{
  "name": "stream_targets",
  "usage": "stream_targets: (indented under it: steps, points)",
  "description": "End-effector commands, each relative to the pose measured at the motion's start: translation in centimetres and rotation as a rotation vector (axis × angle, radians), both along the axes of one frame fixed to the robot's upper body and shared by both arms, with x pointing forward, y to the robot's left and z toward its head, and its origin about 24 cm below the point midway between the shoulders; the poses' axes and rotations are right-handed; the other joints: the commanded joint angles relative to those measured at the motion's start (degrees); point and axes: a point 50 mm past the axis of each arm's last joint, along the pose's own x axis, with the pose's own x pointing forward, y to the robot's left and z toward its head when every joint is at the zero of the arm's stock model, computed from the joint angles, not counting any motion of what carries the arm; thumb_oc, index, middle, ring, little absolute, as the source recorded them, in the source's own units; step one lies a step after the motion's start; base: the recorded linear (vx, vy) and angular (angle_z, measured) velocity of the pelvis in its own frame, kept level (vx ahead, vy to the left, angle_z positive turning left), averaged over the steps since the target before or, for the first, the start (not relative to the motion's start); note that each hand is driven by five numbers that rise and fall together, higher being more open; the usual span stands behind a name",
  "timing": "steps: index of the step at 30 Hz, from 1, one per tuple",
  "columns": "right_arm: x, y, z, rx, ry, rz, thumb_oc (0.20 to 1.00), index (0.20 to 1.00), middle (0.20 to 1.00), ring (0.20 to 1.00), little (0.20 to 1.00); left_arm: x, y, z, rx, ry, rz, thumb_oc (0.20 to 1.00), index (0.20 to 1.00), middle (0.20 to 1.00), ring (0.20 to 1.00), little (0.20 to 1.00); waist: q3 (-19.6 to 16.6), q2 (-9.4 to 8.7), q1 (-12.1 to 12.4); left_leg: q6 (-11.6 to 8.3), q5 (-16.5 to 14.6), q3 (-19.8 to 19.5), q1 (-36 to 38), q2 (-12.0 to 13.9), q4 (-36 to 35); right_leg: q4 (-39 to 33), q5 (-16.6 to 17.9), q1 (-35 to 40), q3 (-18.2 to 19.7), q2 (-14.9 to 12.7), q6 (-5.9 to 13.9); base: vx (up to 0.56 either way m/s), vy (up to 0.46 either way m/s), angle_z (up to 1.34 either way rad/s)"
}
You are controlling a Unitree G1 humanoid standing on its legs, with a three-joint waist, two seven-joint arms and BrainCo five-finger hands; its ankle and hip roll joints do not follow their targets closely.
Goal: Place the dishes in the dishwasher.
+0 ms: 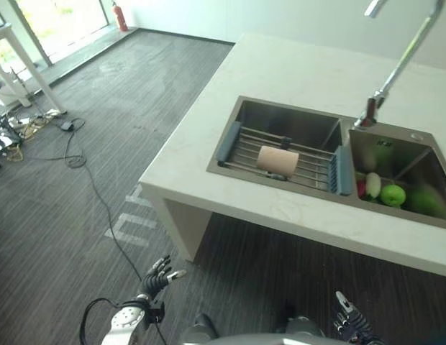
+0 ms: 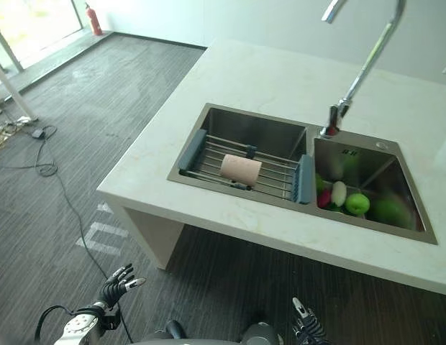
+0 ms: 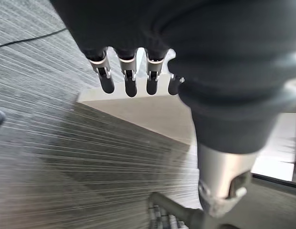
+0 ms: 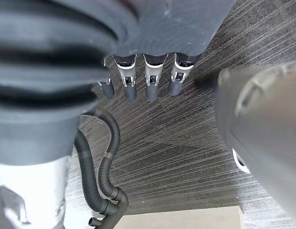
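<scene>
A beige-pink cup [image 1: 277,159] lies on its side on a metal drying rack [image 1: 309,164] that spans the left basin of a double sink [image 1: 280,118]. The sink is set in a pale stone counter [image 1: 280,68]. My left hand [image 1: 160,277] hangs low over the floor, in front of the counter's near left corner, fingers [image 3: 129,78] relaxed and holding nothing. Low at the right, below the counter's front edge, my right hand [image 1: 350,315] is also empty, its fingers [image 4: 149,81] straight over the dark floor.
The right basin holds a green apple [image 1: 393,195], a white piece and a red piece. A tall faucet [image 1: 396,72] rises between the basins. Cables [image 1: 72,154] and white table legs [image 1: 25,68] lie far left; a fire extinguisher [image 1: 120,16] stands by the window.
</scene>
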Motion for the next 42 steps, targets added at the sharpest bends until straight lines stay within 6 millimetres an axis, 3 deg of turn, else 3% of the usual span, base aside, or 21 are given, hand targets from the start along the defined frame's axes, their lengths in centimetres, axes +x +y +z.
stream_targets:
  steps: [1, 2, 3, 7, 8, 10, 11, 12, 13, 14, 16, 18, 19, 24, 29, 37, 40, 42]
  points:
    - [1.8, -0.4, 0.9, -0.015, -0.107, -0.006, 1.0, 1.0, 1.0, 1.0, 1.0, 3.1, 0.6, 2.1, 0.017, -0.155, 0.069, 1.0, 1.0, 1.0, 1.0, 1.0, -0.47, -0.39, -0.17, -2.34, -9.13, -9.39, -0.19, -0.03, 6.59, -8.16, 1.12, 1.42, 3.05, 2.61, 0.19, 0.15, -0.475, -0.09]
    - [1.9, -0.4, 0.8, -0.01, -0.097, 0.005, 1.0, 1.0, 1.0, 1.0, 1.0, 2.8, 0.9, 1.7, 0.002, -0.145, 0.136, 1.0, 1.0, 1.0, 1.0, 1.0, -0.98, -0.37, -0.66, -3.41, -8.96, -8.94, 1.03, 1.36, 6.31, -10.27, 0.92, 2.51, 3.43, 3.89, 0.43, 0.09, -0.436, -0.29]
    - [1.7, -0.6, 0.7, -0.006, -0.091, 0.011, 1.0, 1.0, 1.0, 1.0, 1.0, 2.6, 1.2, 1.3, -0.018, -0.135, 0.185, 1.0, 1.0, 1.0, 1.0, 1.0, -1.3, -0.56, -1.26, -3.81, -7.32, -7.94, 0.64, 2.33, 6.85, -10.53, 0.8, 2.2, 3.76, 4.95, -0.71, 0.13, -0.381, -0.38]
    - [1.7, -1.0, 0.8, -0.023, -0.065, 0.056, 1.0, 1.0, 1.0, 1.0, 1.0, 1.4, 0.8, -0.2, -0.049, -0.079, 0.25, 1.0, 1.0, 1.0, 1.0, 1.0, -2.05, -0.4, -2.23, -5.7, -8.26, -9.75, -0.84, 4.7, 13.86, -9.83, -2.41, 3.32, 5.86, 8.16, -4.15, 0.13, -0.257, -0.37]
    - [1.8, -1.2, 0.9, -0.035, -0.061, 0.084, 1.0, 1.0, 1.0, 1.0, 1.0, 1.0, 0.5, -0.6, -0.05, -0.069, 0.262, 1.0, 1.0, 1.0, 1.0, 1.0, -1.83, -1.07, -2.02, -5.93, -9.93, -12.79, -3.17, 4.27, 20.77, -9.87, -2.61, 3.39, 7.08, 8.37, -5.36, 0.09, -0.192, -0.27]
    - [2.1, -1.6, 1.1, -0.065, -0.053, 0.123, 1.0, 1.0, 1.0, 1.0, 1.0, 0.3, 0.1, -1.1, -0.068, -0.055, 0.29, 1.0, 1.0, 1.0, 1.0, 1.0, -0.94, -1.03, -0.97, -6.24, -9.99, -18.59, -8.53, 2.18, 29.81, -10.11, -3.02, 3.6, 9.01, 9.02, -6.93, 0.07, -0.071, -0.57]
    - [2.1, -1.9, 1.1, -0.074, -0.049, 0.124, 1.0, 1.0, 1.0, 1.0, 1.0, 0.1, 0.0, -1.3, -0.073, -0.049, 0.292, 1.0, 1.0, 1.0, 1.0, 1.0, -0.67, -0.82, -0.55, -6.24, -9.94, -20.13, -9.25, 1.41, 29.43, -10.22, -3.08, 3.79, 9.29, 9.06, -6.99, 0.1, 0.156, -0.78]
    - [2.3, -2.3, 1.3, -0.082, -0.047, 0.111, 1.0, 1.0, 1.0, 1.0, 1.0, -0.4, -0.2, -1.7, -0.077, -0.029, 0.289, 1.0, 1.0, 1.0, 1.0, 1.0, -0.05, 0.27, 0.29, -6.36, -8.83, -21.67, -9.01, -0.06, 22.22, -10.43, -3.59, 4.35, 9.92, 9.45, -6.44, 0.13, 0.31, -0.66]
    - [2.8, -2.7, 1.6, -0.086, -0.064, 0.095, 1.0, 1.0, 1.0, 1.0, 1.0, -0.7, -0.4, -2.1, -0.072, -0.009, 0.279, 1.0, 1.0, 1.0, 1.0, 1.0, 0.44, 2.09, 0.82, -7.5, -3.63, -21.67, -9.6, 0.78, 13.98, -10.69, -4.13, 4.49, 9.87, 10.03, -5.92, 0.12, 0.366, -0.31]
    - [3.1, -2.9, 1.7, -0.092, -0.067, 0.087, 1.0, 1.0, 1.0, 1.0, 1.0, -0.8, -0.6, -2.3, -0.071, 0.006, 0.275, 1.0, 1.0, 1.0, 1.0, 1.0, 0.61, 2.34, 0.42, -7.49, -3.25, -20.72, -9.01, 1.49, 13.08, -10.41, -4.17, 4.18, 9.45, 9.41, -5.64, 0.08, 0.351, -0.11]
    - [3.6, -2.4, 1.7, -0.088, -0.077, 0.059, 1.0, 1.0, 1.0, 1.0, 1.0, -0.9, -0.6, -2.5, 0.025, 0.034, 0.228, 1.0, 1.0, 1.0, 1.0, 1.0, 0.34, 3.48, -0.23, -7.13, -3.25, -21.86, -6.08, 0.17, 8.14, -9.19, -4.53, 3.16, 9.08, 8.92, -5.12, 0.05, 0.256, -0.16]
    - [2.8, -1.9, 1.3, -0.063, -0.083, 0.05, 1.0, 1.0, 1.0, 1.0, 1.0, -0.5, -0.5, -2.5, 0.116, 0.064, 0.121, 1.0, 1.0, 1.0, 1.0, 1.0, 0.06, 4.48, -0.94, -7.04, -2.34, -20.32, -3.39, 0.17, 3.01, -7.96, -4.46, 2.3, 7.79, 7.99, -3.75, 0.07, 0.162, -0.07]
    - [2.1, -1.6, 1.0, -0.073, -0.07, 0.085, 1.0, 1.0, 1.0, 1.0, 1.0, -1.2, 0.0, -2.9, 0.085, 0.096, 0.184, 1.0, 1.0, 1.0, 1.0, 1.0, -0.15, 4.72, -1.09, -6.72, -2.22, -19.69, -2.04, -0.23, 1.06, -7.78, -4.37, 2.45, 6.98, 7.34, -3.07, 0.08, 0.089, 0.3]
    - [0.4, -0.7, 0.2, -0.04, -0.027, 0.054, 1.0, 1.0, 1.0, 1.0, 1.0, -4.4, 1.1, -4.1, 0.041, 0.17, 0.331, 1.0, 1.0, 1.0, 1.0, 1.0, -0.82, 4.18, -0.36, -5.49, -3.12, -19.18, -1.46, -0.8, 1.6, -7.48, -4.23, 2.51, 6.56, 6.54, -2.79, 0.06, 0.007, 0.07]
    - [0.1, -0.6, -0.1, -0.03, 0.004, 0.039, 1.0, 1.0, 1.0, 1.0, 1.0, -5.9, 1.7, -4.7, -0.006, 0.216, 0.494, 1.0, 1.0, 1.0, 1.0, 1.0, -1.29, 3.71, 0.68, -5.16, -3.42, -19.19, -1.53, -0.78, 1.4, -8.55, -4.05, 3.03, 5.89, 6.34, -2.77, 0.02, -0.029, 0.07]
    - [-0.9, -1.1, -0.3, -0.032, 0.048, 0.026, 1.0, 1.0, 1.0, 1.0, 1.0, -8.8, 5.4, -3.9, -0.049, 0.141, 1.051, 1.0, 1.0, 1.0, 1.0, 1.0, -2.55, 3.92, 2.19, -5.76, -3.38, -20.04, -0.83, -0.52, 0.74, -10.03, -4.67, 5.01, 4.16, 6.55, -3.21, 0.01, -0.003, -0.01]
    - [-1.3, -1.5, -0.3, -0.036, 0.058, 0.021, 1.0, 1.0, 1.0, 1.0, 1.0, -7.3, 7.6, -1.7, 0.083, 0.01, 1.083, 1.0, 1.0, 1.0, 1.0, 1.0, -2.91, 4.35, 2.35, -6.09, -3.24, -20.78, -0.56, -0.46, 0.29, -10.55, -5.01, 5.59, 4.0, 6.92, -3.45, 0.02, 0.012, 0.12]
    - [-1.5, -1.8, -0.2, -0.042, 0.064, 0.018, 1.0, 1.0, 1.0, 1.0, 1.0, -6.4, 8.9, 0.1, 0.119, -0.102, 1.216, 1.0, 1.0, 1.0, 1.0, 1.0, -3.14, 4.88, 2.46, -6.21, -3.17, -21.2, -0.69, -0.57, 0.12, -10.81, -5.16, 5.7, 3.84, 6.86, -3.46, -0.02, 0.05, 0.15]
